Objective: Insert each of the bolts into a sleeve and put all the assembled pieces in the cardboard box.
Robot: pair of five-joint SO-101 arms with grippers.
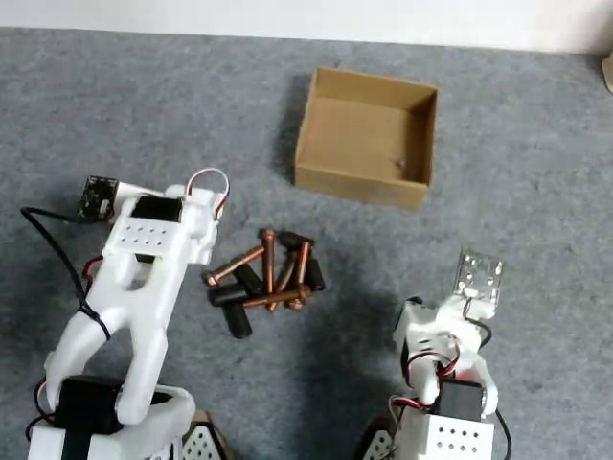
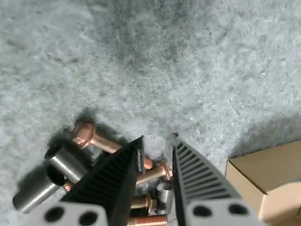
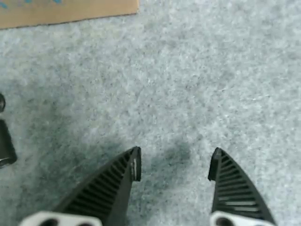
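Several copper bolts [image 1: 269, 259] and black sleeves [image 1: 236, 319] lie in a loose pile on the grey carpet, in front of the open cardboard box [image 1: 350, 180]. My left arm [image 1: 148, 251] stands just left of the pile. The left gripper [image 2: 156, 143] hangs over the pile's bolts [image 2: 94, 137], open by a narrow gap with nothing between the fingers. Two sleeves [image 2: 38, 192] lie beside it, and a corner of the box [image 2: 263, 176] shows past it. My right gripper [image 3: 174, 165] is open over bare carpet, right of the pile [image 1: 477, 276].
The box's edge [image 3: 70, 10] lies beyond the right gripper, and a dark sleeve [image 3: 4, 147] shows off to one side of it. Grey carpet [image 1: 536, 192] runs around the box and the pile. A white wall strip borders the far edge.
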